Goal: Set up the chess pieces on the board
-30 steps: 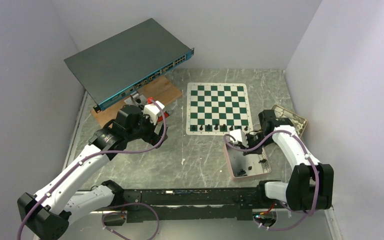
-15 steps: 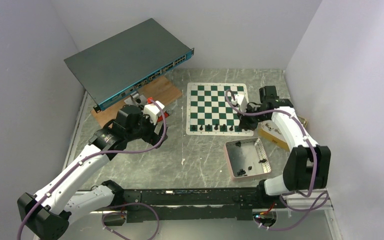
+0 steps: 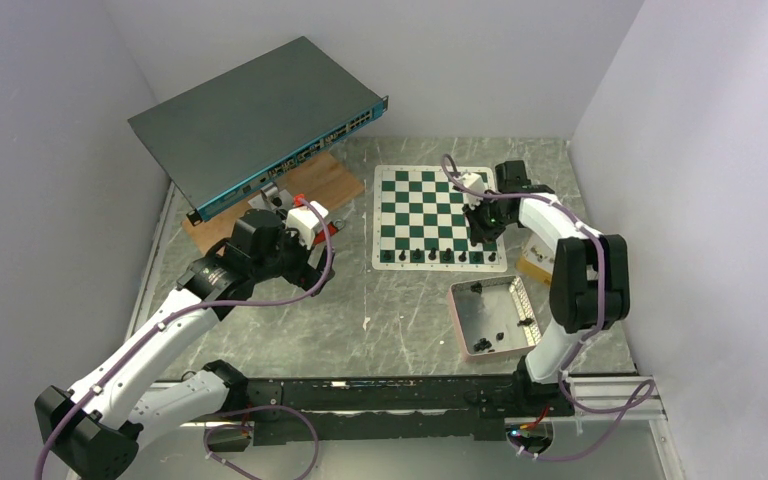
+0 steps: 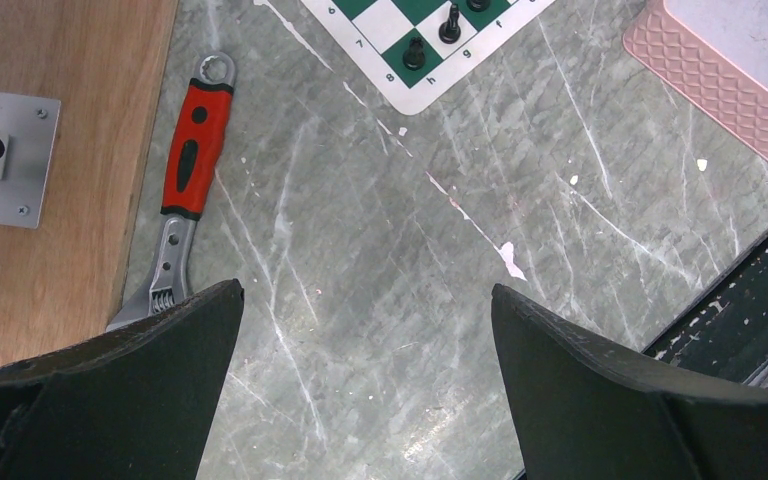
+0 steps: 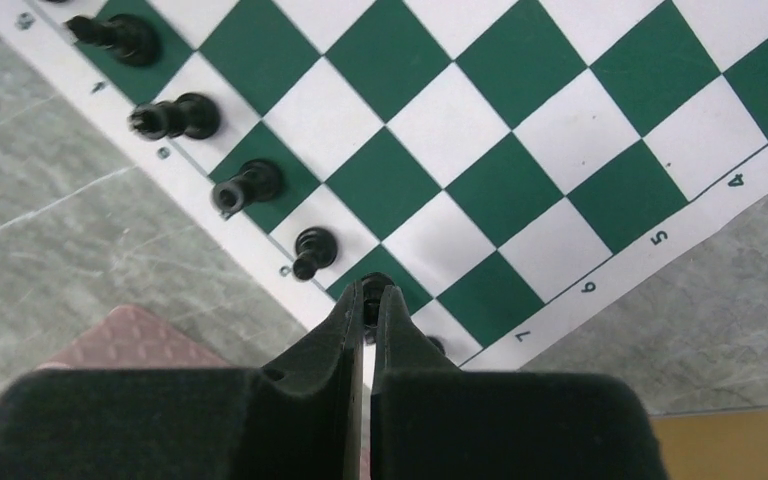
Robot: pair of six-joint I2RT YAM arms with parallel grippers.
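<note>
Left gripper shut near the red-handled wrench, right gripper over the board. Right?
No. The left gripper is open, jaws wide apart in the left wrist view. It is near the red-handled wrench, and the right gripper is over the board.

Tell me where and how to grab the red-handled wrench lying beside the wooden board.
Grip the wrench mid-way along its red handle, straight down from above, closing across its narrow width. It lies flat on the table, leaving only its long sides free. The wooden board sits close along one side, so room there looks tight.
</note>
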